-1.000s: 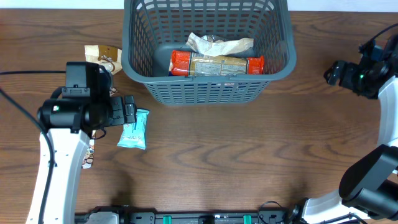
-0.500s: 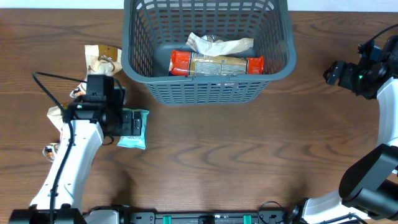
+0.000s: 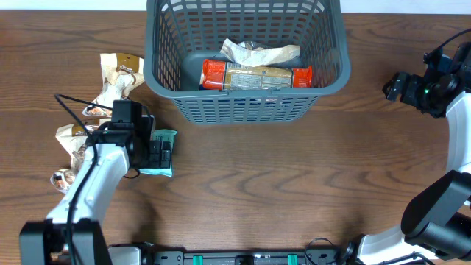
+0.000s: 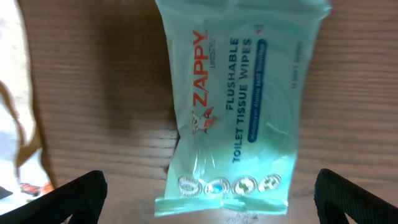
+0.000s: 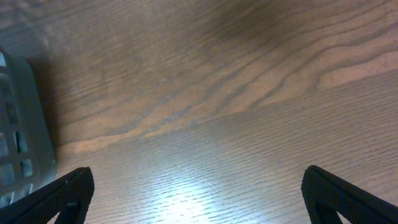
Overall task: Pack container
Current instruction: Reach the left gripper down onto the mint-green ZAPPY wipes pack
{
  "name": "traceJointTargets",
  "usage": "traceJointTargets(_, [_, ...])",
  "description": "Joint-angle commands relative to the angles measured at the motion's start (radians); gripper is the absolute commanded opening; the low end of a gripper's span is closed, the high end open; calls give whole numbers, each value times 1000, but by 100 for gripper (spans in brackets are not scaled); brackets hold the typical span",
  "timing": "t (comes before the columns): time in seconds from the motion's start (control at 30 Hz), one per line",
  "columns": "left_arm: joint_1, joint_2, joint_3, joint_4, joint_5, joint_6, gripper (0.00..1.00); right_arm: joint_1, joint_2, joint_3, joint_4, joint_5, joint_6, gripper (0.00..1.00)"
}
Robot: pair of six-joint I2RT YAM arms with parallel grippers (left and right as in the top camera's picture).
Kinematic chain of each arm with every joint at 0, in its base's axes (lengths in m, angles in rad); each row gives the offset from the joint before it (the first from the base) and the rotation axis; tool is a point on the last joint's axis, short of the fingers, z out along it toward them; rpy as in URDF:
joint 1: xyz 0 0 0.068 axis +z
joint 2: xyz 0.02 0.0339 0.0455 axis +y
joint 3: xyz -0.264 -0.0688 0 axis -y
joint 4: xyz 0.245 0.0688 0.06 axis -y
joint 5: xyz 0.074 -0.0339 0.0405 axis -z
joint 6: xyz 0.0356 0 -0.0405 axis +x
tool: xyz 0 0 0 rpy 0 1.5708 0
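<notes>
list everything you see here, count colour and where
basket: one, dark grey, far centre of the table
long packet: one, red ends with a tan middle, lying in the basket
crinkled packet: one, cream, in the basket behind the long packet
wipes pack: one, teal, on the table left of the basket, under the left gripper
snack packets: at least three, brown and cream, left edge, partly hidden by the arm
table: one, brown wood
left gripper: open, over the wipes pack
right gripper: open, over bare table right of the basket
</notes>
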Motion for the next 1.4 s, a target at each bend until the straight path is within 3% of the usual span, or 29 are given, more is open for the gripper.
traceJointTargets(0.0, [-2,50,-3,21,-7,-20,99,5,-4,-4,0,-5,11,99])
traceJointTargets(0.43, [-2,112,-2,112,-8,-66,99,7,-4,-4,4,-8,11,99])
traceJointTargets(1.37, [-2,177,-2,123,-61,-65,99,27,-4,-4,17,-8,11,99])
